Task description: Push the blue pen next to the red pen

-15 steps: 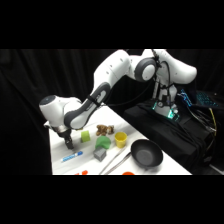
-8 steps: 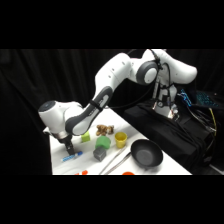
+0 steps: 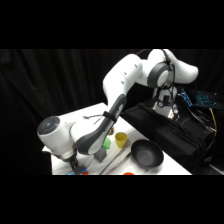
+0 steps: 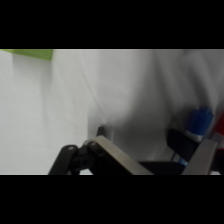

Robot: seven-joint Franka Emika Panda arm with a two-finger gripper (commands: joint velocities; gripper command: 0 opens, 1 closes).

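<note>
White table (image 3: 90, 117) lay under the white robot arm (image 3: 125, 80), which reached low over its front-left corner. Black pan (image 3: 147, 152) sat front right, w/ a yellow cup (image 3: 120, 139), green object (image 3: 106, 144) & grey cube (image 3: 100, 155) beside it. Gripper (image 4: 150, 157) was just above the tabletop; its claw was apart. Blue pen (image 4: 200, 122) lay right beside it in wrist view.

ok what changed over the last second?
The arm swung down and toward the table's front-left corner, so the claw now sits low at the table, right by the blue pen. The pen seems to have been nudged toward the red pen. Nothing was grasped or let go. The black bowl and yellow cup stayed put.
</note>
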